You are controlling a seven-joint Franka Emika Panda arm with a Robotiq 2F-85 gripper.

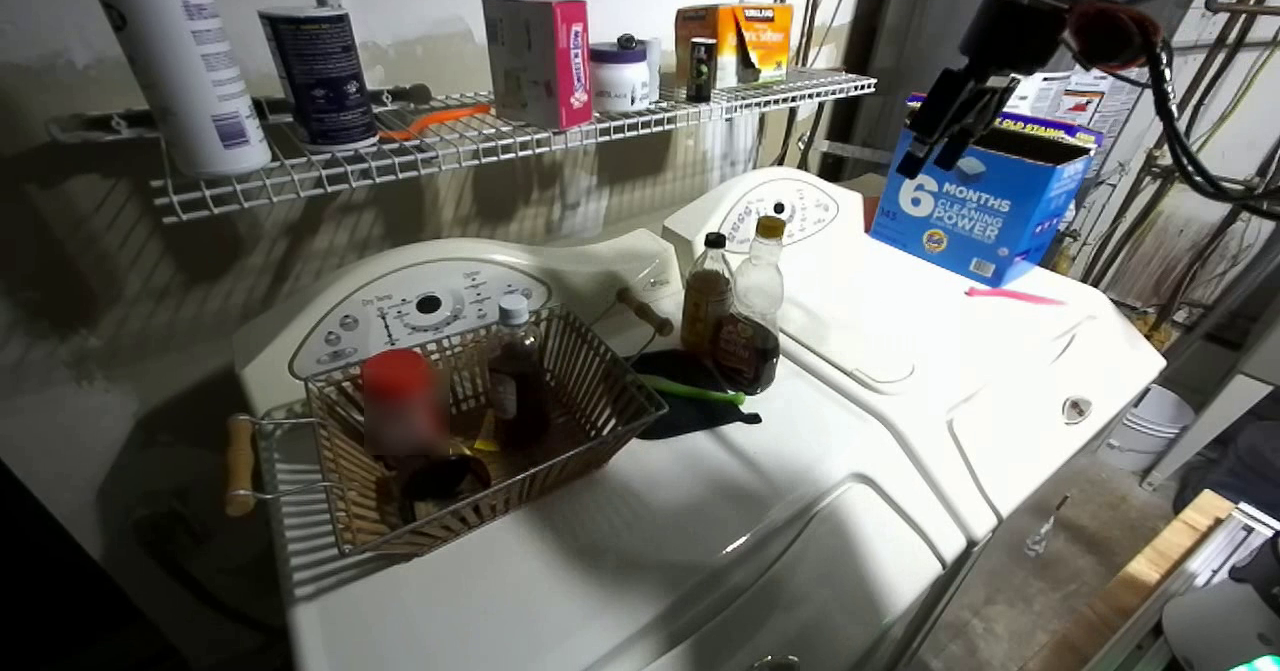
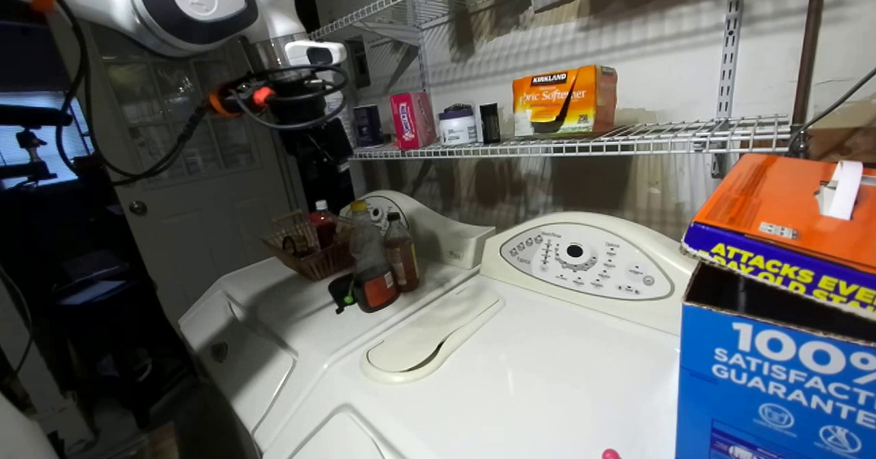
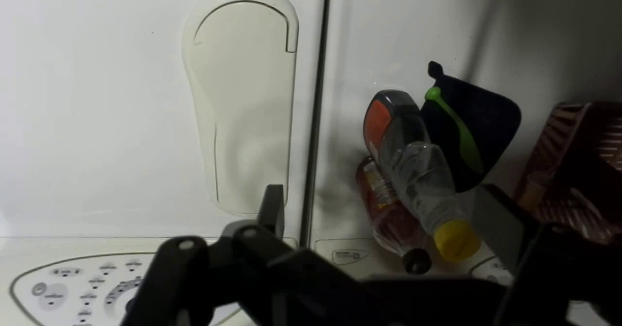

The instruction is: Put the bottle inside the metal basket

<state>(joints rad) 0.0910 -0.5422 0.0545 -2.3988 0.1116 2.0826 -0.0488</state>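
In an exterior view, glare bleaches the washing machine (image 1: 930,341) at right; shadows stripe the wall (image 1: 560,189); the red-capped jar (image 1: 404,406) blurs.

both exterior views; bottle (image 1: 756,301) right of basket (image 1: 592,376); before second bottle (image 1: 704,303); all on dryer (image 1: 640,511)

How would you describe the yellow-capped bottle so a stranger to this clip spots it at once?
Find the white dryer with the wire basket on it. Beside that basket stands the bottle, clear above, dark below. Its yellow cap sets it apart from the black-capped bottle next to it.
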